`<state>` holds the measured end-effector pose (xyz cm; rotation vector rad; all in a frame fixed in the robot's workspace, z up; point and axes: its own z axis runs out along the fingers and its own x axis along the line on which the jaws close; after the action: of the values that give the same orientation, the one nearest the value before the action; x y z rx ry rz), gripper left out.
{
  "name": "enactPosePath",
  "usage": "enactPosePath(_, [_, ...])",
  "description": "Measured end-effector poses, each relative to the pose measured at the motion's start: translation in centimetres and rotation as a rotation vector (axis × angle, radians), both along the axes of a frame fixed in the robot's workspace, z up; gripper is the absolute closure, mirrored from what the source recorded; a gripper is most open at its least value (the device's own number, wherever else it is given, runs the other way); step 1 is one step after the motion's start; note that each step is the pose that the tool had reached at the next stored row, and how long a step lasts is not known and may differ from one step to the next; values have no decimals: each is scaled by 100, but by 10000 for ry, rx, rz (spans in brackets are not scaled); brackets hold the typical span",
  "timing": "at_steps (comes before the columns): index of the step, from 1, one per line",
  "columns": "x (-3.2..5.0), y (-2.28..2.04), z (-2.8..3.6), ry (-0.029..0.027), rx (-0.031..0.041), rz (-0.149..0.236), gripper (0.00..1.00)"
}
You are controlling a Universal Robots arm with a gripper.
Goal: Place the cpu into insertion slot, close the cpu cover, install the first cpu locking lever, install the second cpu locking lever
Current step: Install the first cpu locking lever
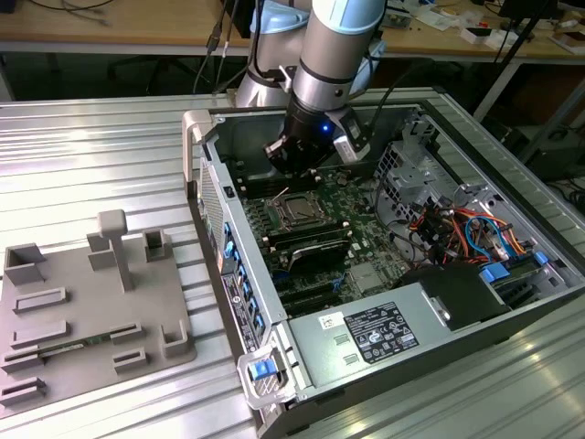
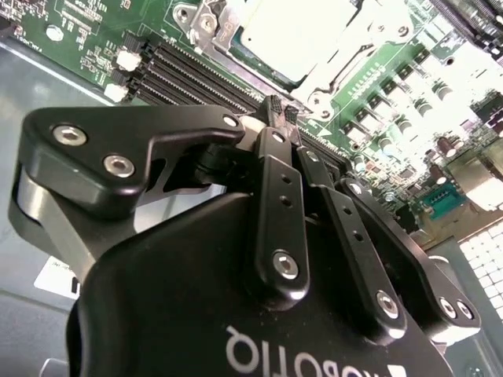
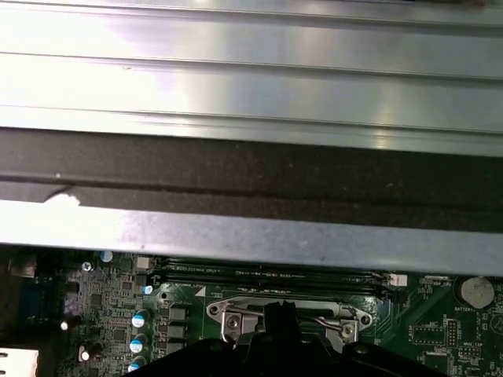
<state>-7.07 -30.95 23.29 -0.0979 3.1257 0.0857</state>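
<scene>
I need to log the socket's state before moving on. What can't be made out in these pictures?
- Locking levers, exterior view: too small beside the insertion slot below the claw.
- cpu, second wrist view: top washed out by glare, cut by the edge.
- cpu cover, first wrist view: middle hidden behind the claw.

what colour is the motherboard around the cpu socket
The motherboard is green, clearest in the second wrist view.
</scene>
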Motion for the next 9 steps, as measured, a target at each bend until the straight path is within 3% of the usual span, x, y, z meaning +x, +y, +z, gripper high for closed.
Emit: enactPosePath(9, [108, 19, -76, 3, -1, 0, 89])
